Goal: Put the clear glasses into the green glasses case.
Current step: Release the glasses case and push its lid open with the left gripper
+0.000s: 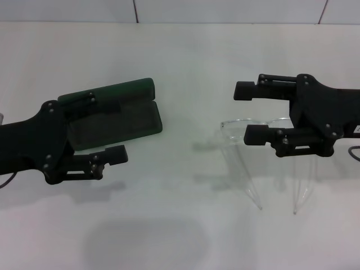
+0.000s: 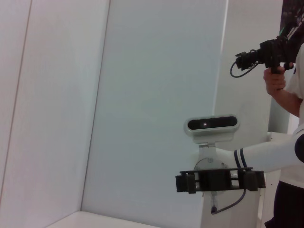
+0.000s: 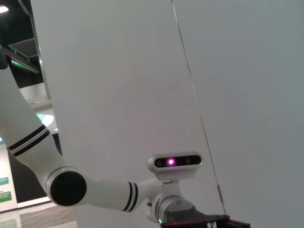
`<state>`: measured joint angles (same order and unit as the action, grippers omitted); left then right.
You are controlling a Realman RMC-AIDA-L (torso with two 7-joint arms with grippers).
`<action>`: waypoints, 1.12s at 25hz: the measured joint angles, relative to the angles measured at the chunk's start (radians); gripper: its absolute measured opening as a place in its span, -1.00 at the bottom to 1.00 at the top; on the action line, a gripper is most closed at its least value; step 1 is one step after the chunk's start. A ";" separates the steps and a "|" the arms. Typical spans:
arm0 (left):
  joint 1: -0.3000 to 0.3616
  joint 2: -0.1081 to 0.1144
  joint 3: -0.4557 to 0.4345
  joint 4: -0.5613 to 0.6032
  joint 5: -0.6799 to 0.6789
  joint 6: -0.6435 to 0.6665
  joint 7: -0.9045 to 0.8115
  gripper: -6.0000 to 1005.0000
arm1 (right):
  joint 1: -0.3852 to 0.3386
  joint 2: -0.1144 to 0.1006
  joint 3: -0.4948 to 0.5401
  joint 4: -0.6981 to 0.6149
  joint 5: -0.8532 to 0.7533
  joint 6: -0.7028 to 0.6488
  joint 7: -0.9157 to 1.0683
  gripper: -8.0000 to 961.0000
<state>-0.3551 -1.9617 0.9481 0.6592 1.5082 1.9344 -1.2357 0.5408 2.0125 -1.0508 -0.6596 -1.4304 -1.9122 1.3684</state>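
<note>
The green glasses case is seen open on the white table, partly hidden by the spread-open left gripper. The clear glasses are found beneath the spread-open right gripper.

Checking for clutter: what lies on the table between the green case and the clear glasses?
Nothing: the head view shows bare white table between the open green glasses case and the clear glasses.
</note>
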 joint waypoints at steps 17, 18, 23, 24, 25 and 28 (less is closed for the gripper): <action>-0.136 0.022 -0.058 0.513 0.349 -0.180 -0.652 0.53 | -0.142 -0.085 0.159 -0.039 -0.021 0.127 0.000 0.54; -0.157 0.015 -0.055 0.537 0.414 -0.199 -0.675 0.52 | -0.152 -0.086 0.173 -0.039 -0.023 0.128 0.000 0.54; -0.259 -0.053 -0.048 0.572 0.759 -0.321 -0.703 0.51 | -0.183 -0.077 0.203 -0.039 -0.028 0.129 0.000 0.54; -0.279 -0.067 -0.047 0.567 0.816 -0.345 -0.702 0.51 | -0.191 -0.076 0.203 -0.037 -0.028 0.128 0.000 0.54; -0.298 -0.080 -0.047 0.561 0.866 -0.366 -0.700 0.51 | -0.195 -0.076 0.204 -0.036 -0.028 0.128 0.000 0.54; -0.349 -0.106 -0.030 0.536 0.967 -0.414 -0.692 0.50 | -0.226 -0.075 0.206 -0.036 -0.025 0.123 0.000 0.54</action>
<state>-0.7040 -2.0677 0.9179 1.1952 2.4749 1.5208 -1.9274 0.3150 1.9373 -0.8448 -0.6953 -1.4549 -1.7894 1.3682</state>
